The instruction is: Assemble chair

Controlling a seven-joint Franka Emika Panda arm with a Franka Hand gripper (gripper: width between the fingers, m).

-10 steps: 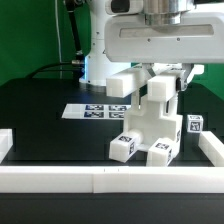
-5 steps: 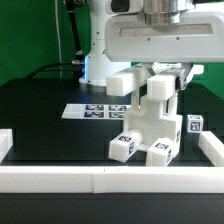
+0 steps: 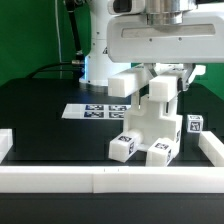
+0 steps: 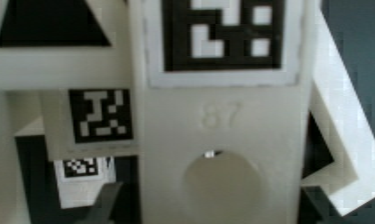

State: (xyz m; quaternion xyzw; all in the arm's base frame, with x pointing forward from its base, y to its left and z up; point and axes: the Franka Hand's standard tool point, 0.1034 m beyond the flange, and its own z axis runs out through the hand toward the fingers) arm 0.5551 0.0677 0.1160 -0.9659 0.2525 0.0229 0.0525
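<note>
The partly built chunky matte-white plastic chair (image 3: 150, 125) stands on the black table (image 3: 40, 125) toward the exterior view's right, just behind the long low white border rail (image 3: 60, 178). It is a stack of stepped, notched blocks with square black-and-white tags, two blocks jutting toward the camera on top. The two-finger claw (image 3: 164, 76) is about half open, pinching its upper piece.

On table (image 3: 40, 125), chair (image 3: 150, 128) toward exterior view's right; marker board (image 3: 95, 111) behind it, leftward; border rail (image 3: 60, 178) in front.
</note>
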